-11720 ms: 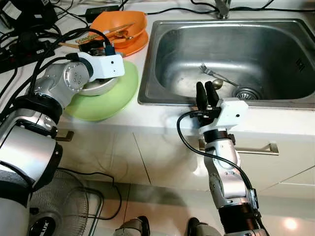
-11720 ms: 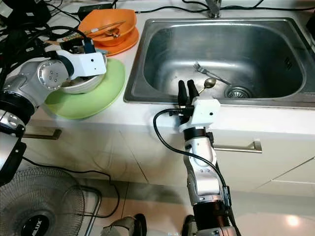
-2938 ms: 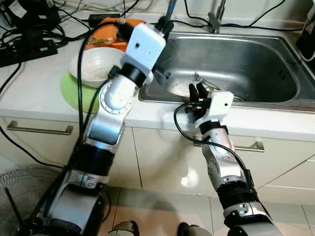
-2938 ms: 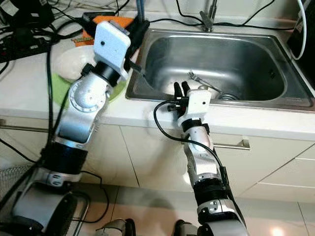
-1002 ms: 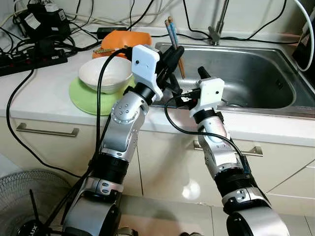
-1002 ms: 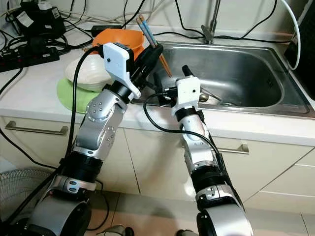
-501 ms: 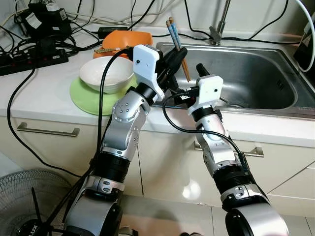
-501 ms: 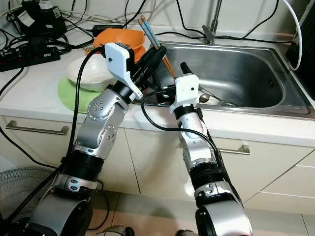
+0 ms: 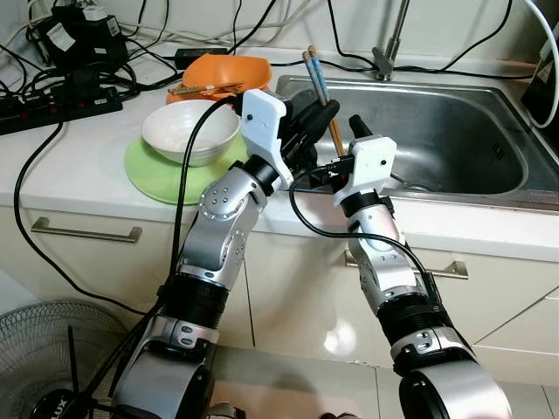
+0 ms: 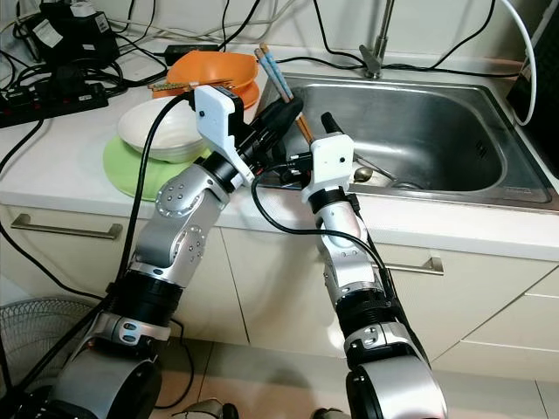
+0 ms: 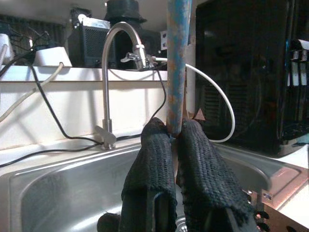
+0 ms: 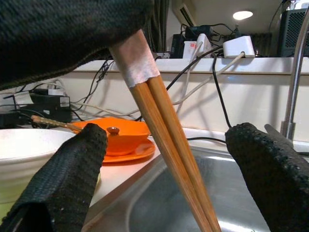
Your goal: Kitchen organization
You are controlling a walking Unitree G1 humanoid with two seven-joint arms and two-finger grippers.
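Over on the left of the white table [image 9: 79,166], black cables and a power strip [image 9: 52,94] lie tangled near the wall. Next along sits a green plate [image 9: 157,175] with a white bowl [image 9: 189,131] on it, and behind them an orange bowl [image 9: 218,74] on an orange plate. The left hand [image 9: 307,122] is raised at the near left corner of the steel sink [image 9: 437,131], its fingers [image 11: 193,159] clamped together on a pair of chopsticks [image 9: 321,92] that stick up and lean back over the basin. Just beside it, the right hand [image 12: 164,164] has its fingers [image 12: 72,179] spread wide apart, with the chopsticks' lower end passing between them, untouched. A fork and spoon lie in the sink near the drain, and the tap [image 9: 389,39] stands behind.
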